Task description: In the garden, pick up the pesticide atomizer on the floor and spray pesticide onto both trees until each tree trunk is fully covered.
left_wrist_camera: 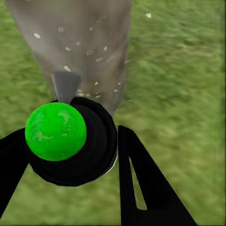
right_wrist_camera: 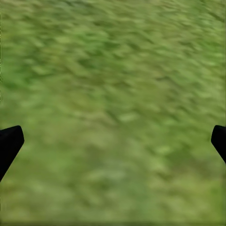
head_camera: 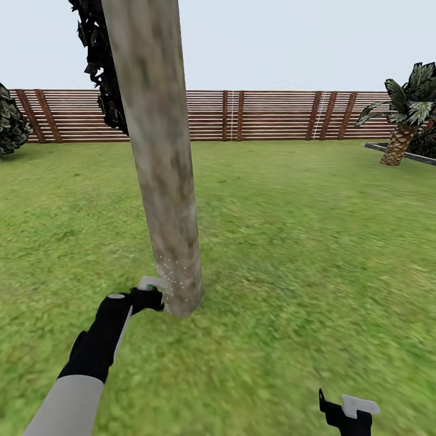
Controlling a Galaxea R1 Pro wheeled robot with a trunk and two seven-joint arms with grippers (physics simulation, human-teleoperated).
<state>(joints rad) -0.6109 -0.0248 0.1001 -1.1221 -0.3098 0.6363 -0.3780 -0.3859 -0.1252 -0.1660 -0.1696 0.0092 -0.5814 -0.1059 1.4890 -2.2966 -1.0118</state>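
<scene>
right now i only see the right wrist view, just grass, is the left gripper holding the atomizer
observer: yes, the left gripper is shut on the atomizer, nozzle toward the trunk
operator: any spray on it
observer: pale specks dot it near its base, higher up it looks bare
operator: what's far right
observer: a short palm by the fence
</scene>
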